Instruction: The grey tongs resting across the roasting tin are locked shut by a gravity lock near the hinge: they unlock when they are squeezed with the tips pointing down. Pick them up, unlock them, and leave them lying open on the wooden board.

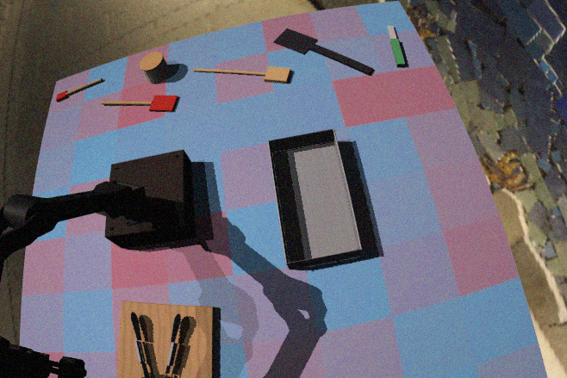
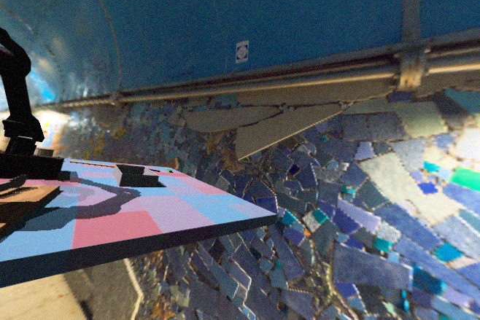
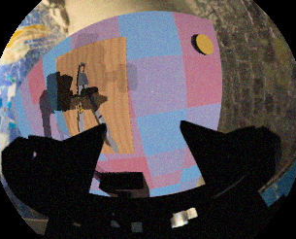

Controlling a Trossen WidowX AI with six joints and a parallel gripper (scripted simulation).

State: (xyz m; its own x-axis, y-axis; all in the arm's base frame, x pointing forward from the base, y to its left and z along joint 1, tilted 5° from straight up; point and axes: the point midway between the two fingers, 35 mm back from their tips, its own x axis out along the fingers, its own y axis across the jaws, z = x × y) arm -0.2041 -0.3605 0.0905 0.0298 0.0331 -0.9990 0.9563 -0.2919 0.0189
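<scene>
The grey tongs [image 1: 135, 325] [image 3: 82, 82] lie spread open on the wooden board [image 1: 206, 337] [image 3: 115, 49]. Their two arms stand apart in a V, and the top view cuts off the end where the arms meet. My gripper [image 3: 144, 125] is open and empty in the wrist view, its fingers wide apart. It is off to the side of the tongs and above the table, and does not touch them. The top view shows only part of it at the lower left edge. The roasting tin [image 1: 327, 208] [image 2: 137, 181] holds nothing.
The arm's black base block [image 1: 146, 181] stands between the board and the far utensils. A cylinder [image 1: 153, 66], a red spatula [image 1: 164, 102], a black turner [image 1: 340, 58] and a green-handled tool [image 1: 397, 52] are at the far side. A yellow-topped round object [image 3: 204, 44] is near the table edge.
</scene>
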